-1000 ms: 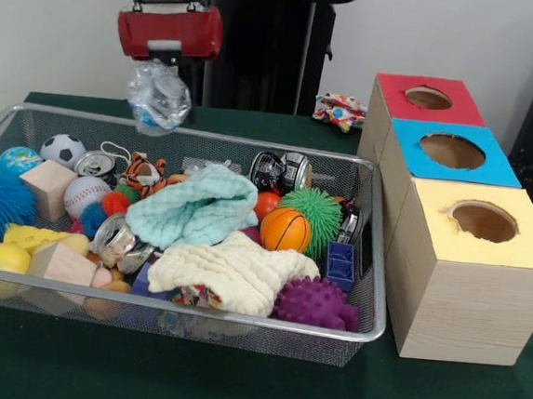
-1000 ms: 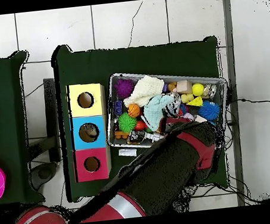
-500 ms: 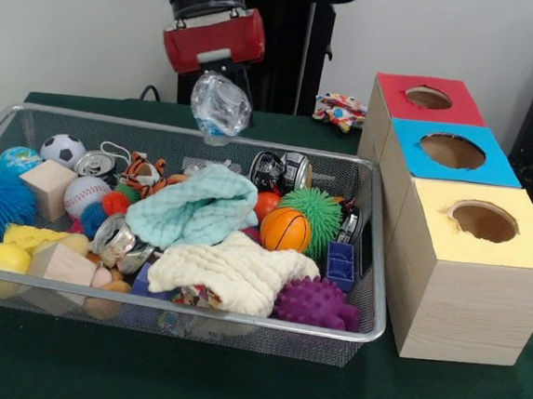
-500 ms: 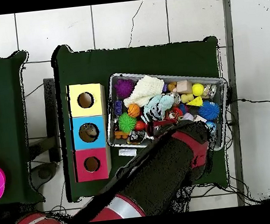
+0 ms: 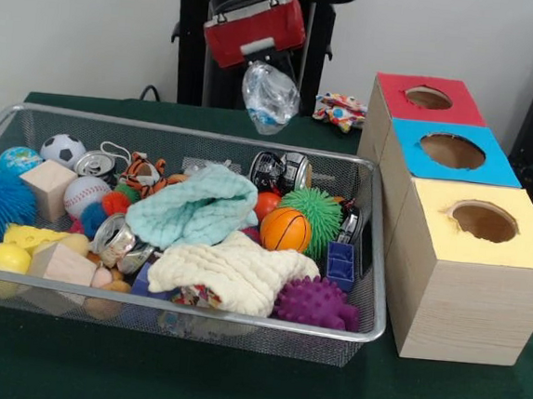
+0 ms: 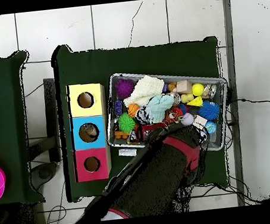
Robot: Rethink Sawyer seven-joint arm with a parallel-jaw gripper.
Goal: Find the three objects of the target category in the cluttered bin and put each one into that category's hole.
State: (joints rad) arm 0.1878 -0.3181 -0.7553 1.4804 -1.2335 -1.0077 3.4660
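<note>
Because it must clear the basket [image 5: 367, 332], the gripper [image 5: 265, 66] is closed on a crumpled bottle [image 5: 270, 97] (boxes [image 5: 453, 150] at three o'clock).

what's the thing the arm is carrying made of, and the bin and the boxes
The bottle hanging from the end effector looks like thin clear plastic, crumpled and glossy. The bin seems to be silvery wire mesh, see-through. The boxes look like pale wood, grain showing, with coloured tops.
</note>
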